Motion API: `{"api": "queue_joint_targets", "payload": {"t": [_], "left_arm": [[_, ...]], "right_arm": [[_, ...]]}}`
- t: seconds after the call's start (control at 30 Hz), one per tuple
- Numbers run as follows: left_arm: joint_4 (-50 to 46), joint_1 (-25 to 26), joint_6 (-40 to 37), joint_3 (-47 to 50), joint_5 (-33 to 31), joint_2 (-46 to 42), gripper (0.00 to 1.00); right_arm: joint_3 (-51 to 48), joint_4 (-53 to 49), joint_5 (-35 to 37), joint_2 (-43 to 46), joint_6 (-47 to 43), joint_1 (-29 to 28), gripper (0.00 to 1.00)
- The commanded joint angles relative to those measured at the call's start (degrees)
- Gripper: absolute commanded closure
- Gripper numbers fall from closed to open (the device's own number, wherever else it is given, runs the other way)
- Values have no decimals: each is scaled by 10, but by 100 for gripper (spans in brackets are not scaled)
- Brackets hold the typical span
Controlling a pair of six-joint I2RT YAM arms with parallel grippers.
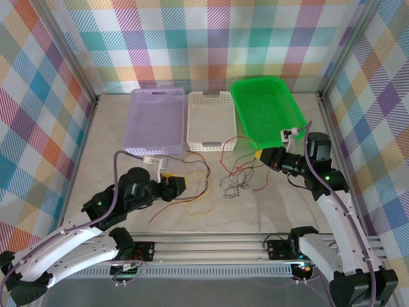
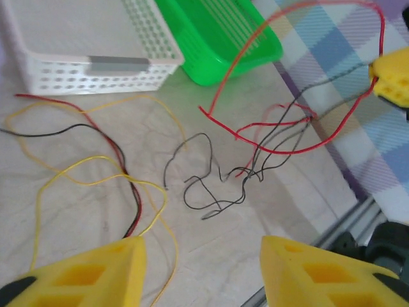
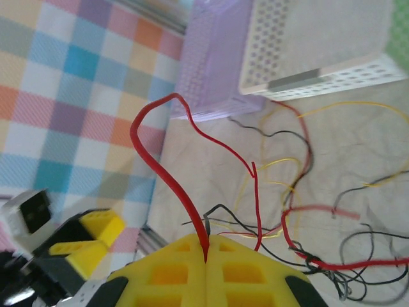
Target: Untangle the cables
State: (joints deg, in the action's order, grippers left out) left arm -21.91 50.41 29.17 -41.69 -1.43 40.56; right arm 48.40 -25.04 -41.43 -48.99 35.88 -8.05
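Observation:
Thin red, yellow and black cables lie loose on the table in front of the trays. My right gripper (image 1: 259,155) (image 3: 206,248) is shut on a red cable (image 3: 160,160), which arcs up from its jaws and loops back down into a knot of black cables (image 1: 235,182) (image 2: 204,185). In the left wrist view this red cable (image 2: 287,148) hangs lifted over the black tangle. My left gripper (image 1: 174,187) (image 2: 201,272) stands open, high over the table, with nothing between its fingers (image 2: 83,275). A yellow cable (image 2: 96,182) and a red-and-black pair run under its left finger.
Three trays stand at the back: lilac (image 1: 156,121), white (image 1: 209,121) and green (image 1: 267,109). The aluminium rail (image 1: 211,243) runs along the near edge. Checked walls close in the left and right sides.

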Motion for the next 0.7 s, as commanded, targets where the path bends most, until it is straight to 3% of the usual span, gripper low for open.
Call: {"api": "queue_joint_targets", "payload": {"t": [0.0, 0.2, 0.67], "left_arm": [[100, -7, 5, -2, 67, 31, 38], [135, -7, -2, -34, 91, 82, 27], [161, -6, -32, -61, 109, 135, 26]], "right_arm": [[1, 53, -82, 7, -16, -17, 100], [11, 52, -102, -1, -44, -71, 100], [34, 44, -125, -26, -80, -147, 100]]}}
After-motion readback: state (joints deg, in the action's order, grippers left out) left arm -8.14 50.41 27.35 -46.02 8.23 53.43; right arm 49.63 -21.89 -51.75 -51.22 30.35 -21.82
